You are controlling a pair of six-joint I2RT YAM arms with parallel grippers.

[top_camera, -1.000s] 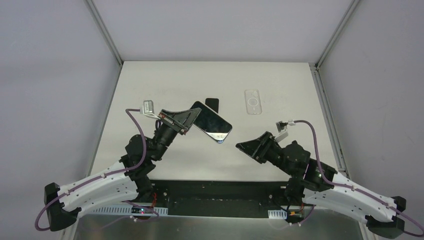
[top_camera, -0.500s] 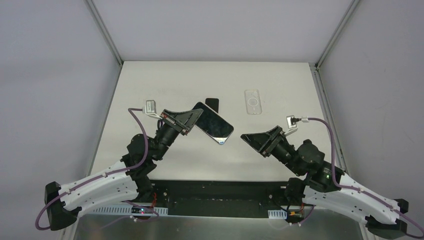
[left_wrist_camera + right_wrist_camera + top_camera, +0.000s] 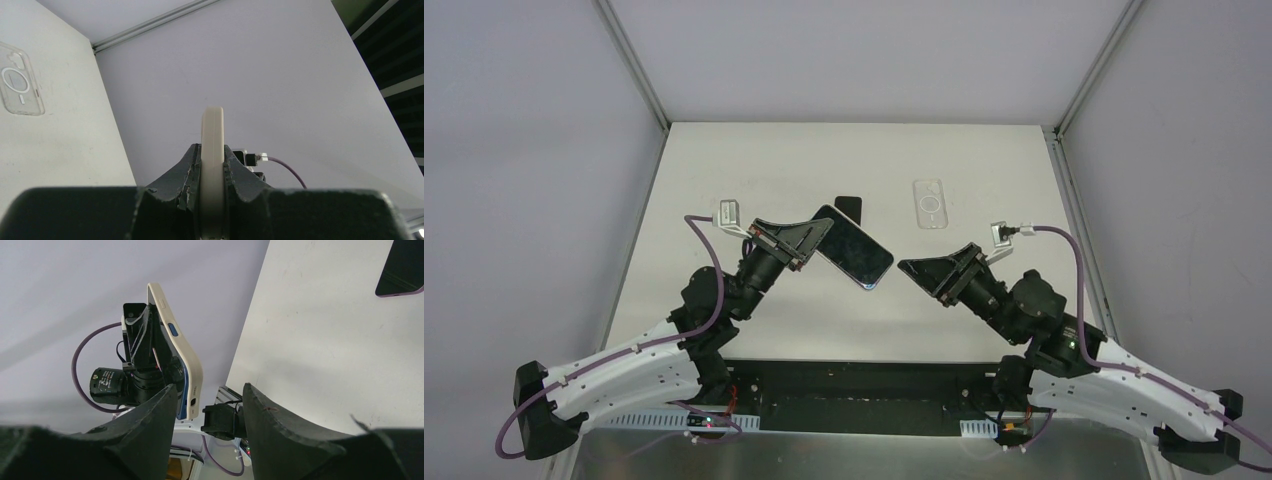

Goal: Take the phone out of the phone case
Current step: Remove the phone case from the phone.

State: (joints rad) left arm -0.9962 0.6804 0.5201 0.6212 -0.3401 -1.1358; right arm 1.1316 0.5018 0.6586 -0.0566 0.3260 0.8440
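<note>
Top view: the left gripper [image 3: 796, 243] is closed on the phone [image 3: 856, 252] and holds it above the desk [image 3: 724, 170], screen up, with its free end pointing to 4 o'clock. The right gripper [image 3: 921, 272], with jaws apart and holding nothing, is at 3 o'clock of that end and does not touch it. A clear case [image 3: 930, 203] lies at 1 o'clock of the phone, a dark handset [image 3: 849, 207] at 12 o'clock.

Left wrist view: both fingers [image 3: 187, 167] press the cream phone case [image 3: 212, 142], seen edge-on.

Right wrist view: the phone sits inside the phone case, beyond the open jaws toward 11 o'clock.

Table [image 3: 724, 170] with clear case [image 3: 930, 203], dark phone [image 3: 851, 205]
</note>
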